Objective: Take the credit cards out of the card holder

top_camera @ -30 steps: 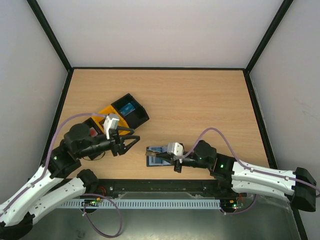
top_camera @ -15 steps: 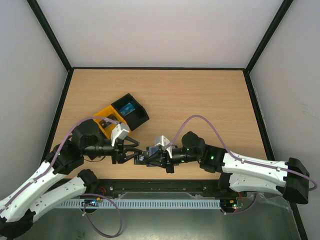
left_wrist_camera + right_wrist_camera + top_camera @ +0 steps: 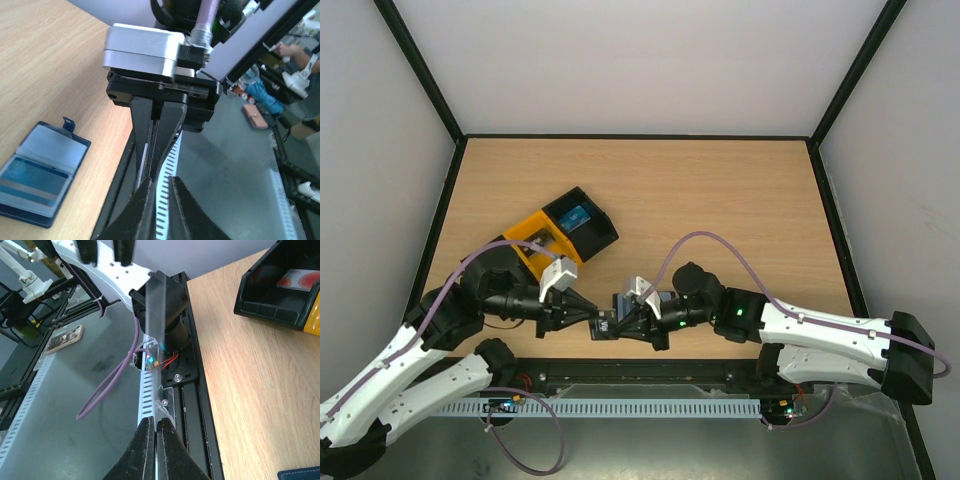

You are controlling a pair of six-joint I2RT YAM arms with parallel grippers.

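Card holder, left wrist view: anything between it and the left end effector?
Nothing visible: only tabletop shows between the open card holder and the left end effector, which is nearly shut at the right end effector's tips, where a thin card is pinched.

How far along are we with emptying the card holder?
Done: a blue card sits in the black tray, a white red-marked card in a dark tray. In hand: the right gripper pinches a third card, the left gripper not yet closed on its far end. Remaining: the open card holder seems to hold another card.
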